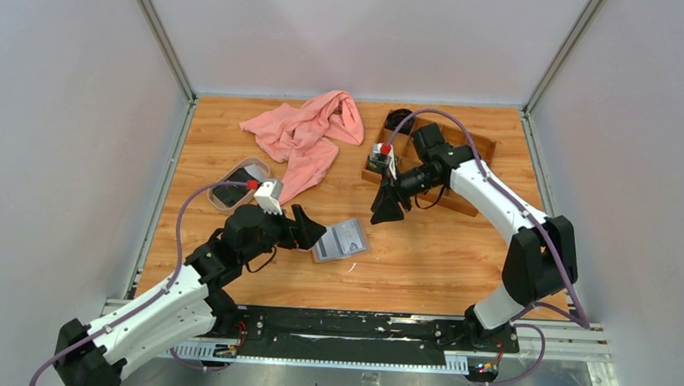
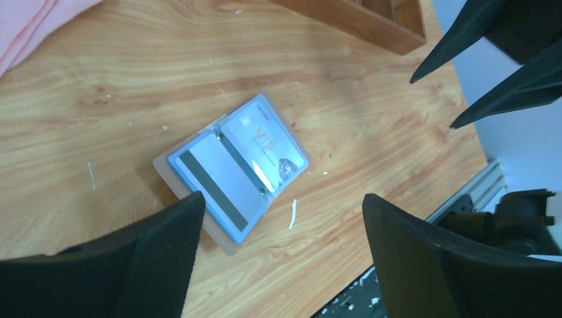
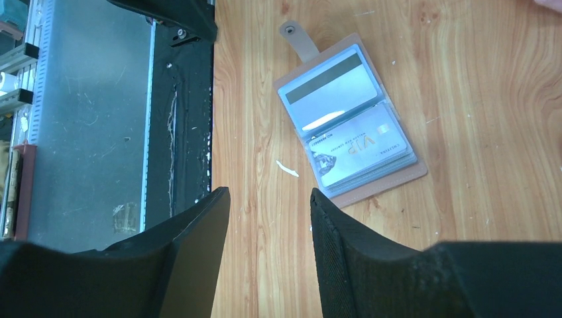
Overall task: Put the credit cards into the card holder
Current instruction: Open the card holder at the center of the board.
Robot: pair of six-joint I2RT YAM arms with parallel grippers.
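A crumpled pink cloth (image 1: 306, 136) lies at the upper middle of the wooden table (image 1: 439, 256). Just to its lower left sits an oval beige-rimmed tray (image 1: 260, 163). A brown wooden compartment box (image 1: 480, 148) stands at the upper right. A small white fleck (image 2: 292, 213) lies on the table near the centre.

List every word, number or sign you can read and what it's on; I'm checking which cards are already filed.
"VIP": on the pale card in a pocket of the open card holder.
Small print on that same card: too small to read.
Striped card in the other pocket: a dark stripe only, no readable text.
Nothing else in the views carries readable text.
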